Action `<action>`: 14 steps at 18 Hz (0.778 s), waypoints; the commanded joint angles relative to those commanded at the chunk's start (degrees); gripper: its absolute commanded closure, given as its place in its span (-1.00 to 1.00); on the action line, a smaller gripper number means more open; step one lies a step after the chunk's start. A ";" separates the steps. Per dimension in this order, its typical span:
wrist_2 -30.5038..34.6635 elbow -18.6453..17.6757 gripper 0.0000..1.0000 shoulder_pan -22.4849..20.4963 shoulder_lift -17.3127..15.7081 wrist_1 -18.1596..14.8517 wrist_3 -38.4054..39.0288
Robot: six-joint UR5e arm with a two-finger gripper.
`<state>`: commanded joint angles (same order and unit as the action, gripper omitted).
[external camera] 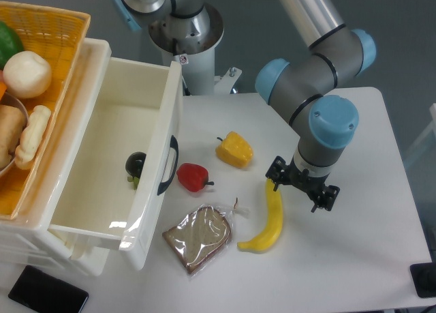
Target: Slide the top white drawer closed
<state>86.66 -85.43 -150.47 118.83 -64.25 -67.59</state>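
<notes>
Camera view: top white drawer pulled wide open at left of frame; hand hovering near banana at center right, finger spacing impossible to tell. Best pushing squarely beside black handle, avoiding red pepper.

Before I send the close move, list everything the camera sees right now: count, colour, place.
top white drawer: 1, cream-white, pulled open at left
black handle: 1, on its front
dark round item: 1, inside the drawer
yellow wicker basket: 1, top left, holding food
red pepper: 1, beside the handle
yellow pepper: 1, table centre
banana: 1, yellow, below the gripper
bagged bread slice: 1, brown, front centre
black phone: 1, bottom left
table: 1, white
gripper: 1, black, over the banana's top end; jaw state unclear
</notes>
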 joint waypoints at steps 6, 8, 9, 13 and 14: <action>0.00 0.09 -1.00 0.18 0.17 0.00 0.61; 0.00 -0.79 -1.00 0.35 -0.09 0.00 0.70; -0.26 -1.84 -1.00 0.35 -0.44 0.09 0.62; -2.72 -4.91 -1.00 0.35 -2.98 -0.09 1.40; -2.90 -5.71 -1.00 0.35 -3.60 -0.09 1.75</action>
<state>83.76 -91.13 -150.12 115.23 -64.34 -65.83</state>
